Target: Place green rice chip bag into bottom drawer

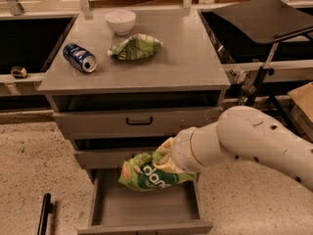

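- Grey metal makes the whole cabinet; its counter carries three things, and three drawers stand under it.
- The bottom drawer is pulled out toward 6 o'clock, and its flat grey floor shows bare in the part nearest the camera.
- The green rice chip bag hangs over this drawer, above its 12 o'clock half. It is a little tilted, and its large white letters face the camera.
- The upper edge of the bag covers a part of the middle drawer front in this view.
- The gripper is at the 2 o'clock side of the bag, and its jaws are closed on the bag's upper corner. Only their yellowish tips show out of the white wrist.
- The white arm comes in from 3 o'clock, in front of the cabinet's right side.
- The top drawer has a black curved handle.
- On the counter, a white bowl stands near the 12 o'clock edge.
- A paler crumpled green bag lies just at 5 o'clock from the bowl.
- A blue can lies on its side toward 9 o'clock.
- A black rod lies on the speckled floor, at 9 o'clock from the open drawer.
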You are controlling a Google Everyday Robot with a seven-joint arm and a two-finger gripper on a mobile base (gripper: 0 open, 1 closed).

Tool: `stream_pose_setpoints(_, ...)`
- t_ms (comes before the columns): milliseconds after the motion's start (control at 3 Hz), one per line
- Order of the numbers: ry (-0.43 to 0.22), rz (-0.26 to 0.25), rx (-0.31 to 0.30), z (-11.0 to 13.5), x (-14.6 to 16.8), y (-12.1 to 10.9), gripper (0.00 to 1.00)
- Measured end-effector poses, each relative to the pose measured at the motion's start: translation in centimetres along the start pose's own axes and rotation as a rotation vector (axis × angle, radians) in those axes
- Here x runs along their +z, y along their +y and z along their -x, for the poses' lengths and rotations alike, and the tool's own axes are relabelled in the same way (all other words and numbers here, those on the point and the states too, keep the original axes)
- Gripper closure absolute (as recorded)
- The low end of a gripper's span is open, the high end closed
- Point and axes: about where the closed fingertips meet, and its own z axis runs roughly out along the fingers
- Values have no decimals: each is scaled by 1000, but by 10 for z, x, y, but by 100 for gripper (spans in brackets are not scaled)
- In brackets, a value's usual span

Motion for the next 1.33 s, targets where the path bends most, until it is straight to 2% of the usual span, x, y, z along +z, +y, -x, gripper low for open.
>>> stream_pose_setpoints(333,-29,-48,62,-38,15,-16,100)
stream_pose_setpoints(667,-85,-99,109,-97,65,-16,100)
stream_pose_setpoints(1000,-146,-209,129,-145,103,-34,100)
stream_pose_setpoints(1333,-184,-228,186,-163,130,-32,100)
